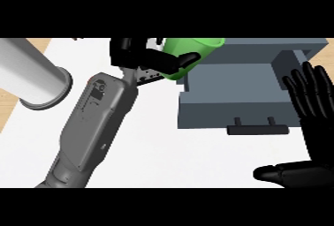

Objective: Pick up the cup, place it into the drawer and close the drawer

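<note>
Carrying everything else, the white counter point(195, 159) is being used as the work surface, and the grey drawer point(215, 112) on it is being taken as the landmark for all places. The drawer is being presented pulled out of its grey housing point(280, 48), its cavity open upward, evidently so that something can be lowered in from above. To the drawer's left, the grey left forearm point(91, 128) is being stretched diagonally towards the drawer's far left corner. Further left, well apart from the drawer, a large pale cylinder point(32, 75) is being shown with a rimmed end; its purpose cannot be told. At the drawer's right side the right hand point(313, 114) is being held flat and wide, fingers straight and pointing up, holding nothing: a resting pose, judged to be out of the cup's way. At the drawer's far left corner the left hand point(146, 57) is being wrapped round the green cup point(189, 46), which appears tilted, is being carried just over the drawer's left wall and is not yet down in the cavity. On the drawer's near face the dark handle point(257, 129) is being left untouched. No brand, label or writing can be read anywhere; small markings on the forearm's cover are too small to tell.
</note>
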You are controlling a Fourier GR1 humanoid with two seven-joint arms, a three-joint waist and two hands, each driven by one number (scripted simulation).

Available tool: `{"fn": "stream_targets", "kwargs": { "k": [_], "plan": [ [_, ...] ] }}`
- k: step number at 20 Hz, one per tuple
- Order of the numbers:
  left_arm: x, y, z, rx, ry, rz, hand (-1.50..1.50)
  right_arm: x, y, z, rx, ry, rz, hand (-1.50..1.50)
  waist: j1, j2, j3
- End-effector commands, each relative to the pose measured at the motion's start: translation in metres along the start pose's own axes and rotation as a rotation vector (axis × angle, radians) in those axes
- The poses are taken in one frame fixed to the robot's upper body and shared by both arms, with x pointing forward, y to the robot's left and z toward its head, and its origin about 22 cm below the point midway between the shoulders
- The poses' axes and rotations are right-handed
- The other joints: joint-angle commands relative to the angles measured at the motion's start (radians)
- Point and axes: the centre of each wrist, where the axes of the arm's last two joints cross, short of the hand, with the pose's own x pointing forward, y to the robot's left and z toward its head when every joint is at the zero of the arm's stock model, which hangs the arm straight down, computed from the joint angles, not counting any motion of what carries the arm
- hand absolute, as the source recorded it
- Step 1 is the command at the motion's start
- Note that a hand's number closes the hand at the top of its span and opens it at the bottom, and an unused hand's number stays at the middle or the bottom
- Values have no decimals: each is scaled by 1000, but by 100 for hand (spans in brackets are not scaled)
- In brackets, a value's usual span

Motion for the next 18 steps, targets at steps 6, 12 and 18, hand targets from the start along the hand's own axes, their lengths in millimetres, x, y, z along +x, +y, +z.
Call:
{"fn": "stream_targets", "kwargs": {
  "k": [6,12,18],
  "plan": [
    [-16,-26,-38,16,51,-53,150,11,-8,-16,28,-12,-6,-150,-13,6,0],
    [-36,-44,-31,17,84,-98,150,8,-5,-1,20,-15,-9,-150,-27,5,0],
    [-41,-55,-38,4,166,-115,150,-4,-9,-6,35,-19,25,-150,-43,11,1]
  ]
}}
